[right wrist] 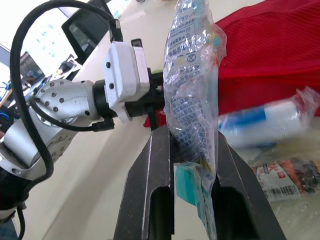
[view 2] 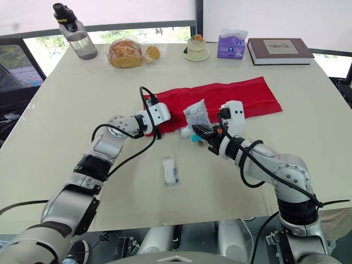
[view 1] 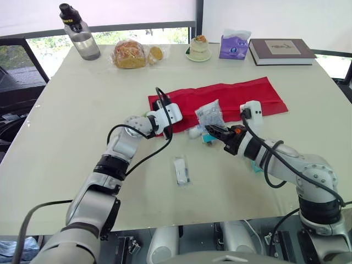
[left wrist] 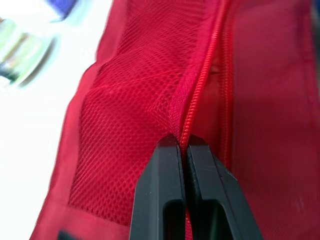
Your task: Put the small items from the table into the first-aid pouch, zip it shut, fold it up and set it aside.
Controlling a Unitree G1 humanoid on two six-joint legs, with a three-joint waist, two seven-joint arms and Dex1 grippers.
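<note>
The red first-aid pouch (view 1: 225, 96) lies unfolded across the middle of the table. My left gripper (left wrist: 183, 145) is shut on the pouch's mesh edge beside the zipper (left wrist: 202, 80), at the pouch's left end (view 1: 159, 104). My right gripper (right wrist: 192, 150) is shut on a clear plastic packet (right wrist: 192, 85), held upright just in front of the pouch (view 1: 210, 114). A small white-and-blue tube (right wrist: 270, 120) and an orange-labelled packet (right wrist: 285, 175) lie on the table under the right gripper. Another small white packet (view 1: 181, 170) lies nearer the front edge.
Along the far edge stand a water bottle (view 1: 80, 33), bagged bread (view 1: 132, 54), a small cake on a saucer (view 1: 198, 48), a purple tissue pack (view 1: 234, 45) and a book (view 1: 281, 51). Bare tabletop (view 1: 71, 110) spreads to the left.
</note>
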